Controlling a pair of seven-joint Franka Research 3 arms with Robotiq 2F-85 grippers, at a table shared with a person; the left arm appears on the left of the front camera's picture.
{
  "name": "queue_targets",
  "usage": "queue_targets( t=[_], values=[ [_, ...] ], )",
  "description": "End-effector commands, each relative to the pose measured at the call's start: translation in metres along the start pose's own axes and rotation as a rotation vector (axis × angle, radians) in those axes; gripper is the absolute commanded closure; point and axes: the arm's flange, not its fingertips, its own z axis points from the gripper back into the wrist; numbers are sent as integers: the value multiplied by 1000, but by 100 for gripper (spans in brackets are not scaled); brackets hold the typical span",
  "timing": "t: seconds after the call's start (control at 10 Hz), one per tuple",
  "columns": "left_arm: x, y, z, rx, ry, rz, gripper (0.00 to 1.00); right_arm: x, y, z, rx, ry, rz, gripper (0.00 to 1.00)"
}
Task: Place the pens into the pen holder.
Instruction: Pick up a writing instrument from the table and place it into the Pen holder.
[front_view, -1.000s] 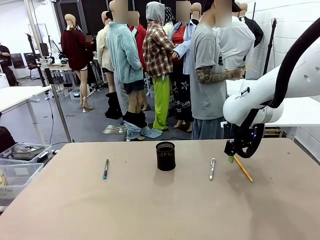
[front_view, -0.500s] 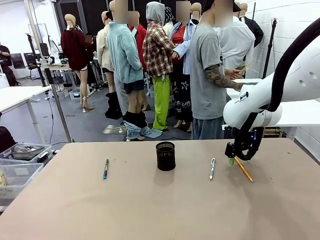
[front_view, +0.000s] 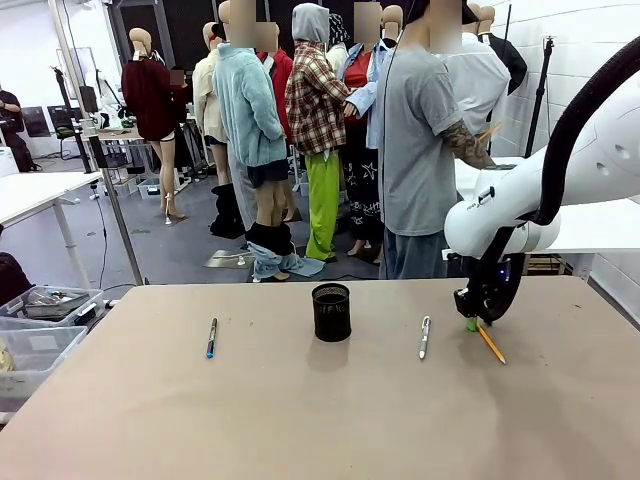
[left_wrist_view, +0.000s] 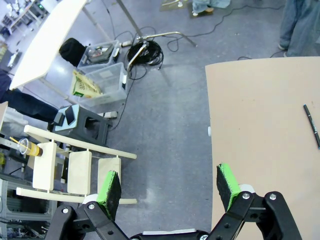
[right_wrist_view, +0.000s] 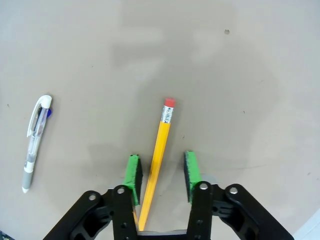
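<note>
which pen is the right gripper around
The orange one with the pink eraser tip, lying between the right gripper's pads. The silver-white pen and the blue-ended pen lie clear of it.

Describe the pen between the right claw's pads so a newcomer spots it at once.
On the brown table, look right of the black mesh pen holder, past the silver-white pen. The orange pencil lies flat between the open pads of the right claw. It alone is orange, with a pink eraser.
</note>
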Motion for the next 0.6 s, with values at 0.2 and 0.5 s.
queue_targets(
  t=[0.2, 0.5],
  values=[
    [0, 0, 0, 11, 1, -8, 0, 12, 8, -9, -40, 71, 20, 100],
    [0, 0, 0, 11, 1, -8, 0, 13, 14, 0, -51, 95, 63, 100]
  ],
)
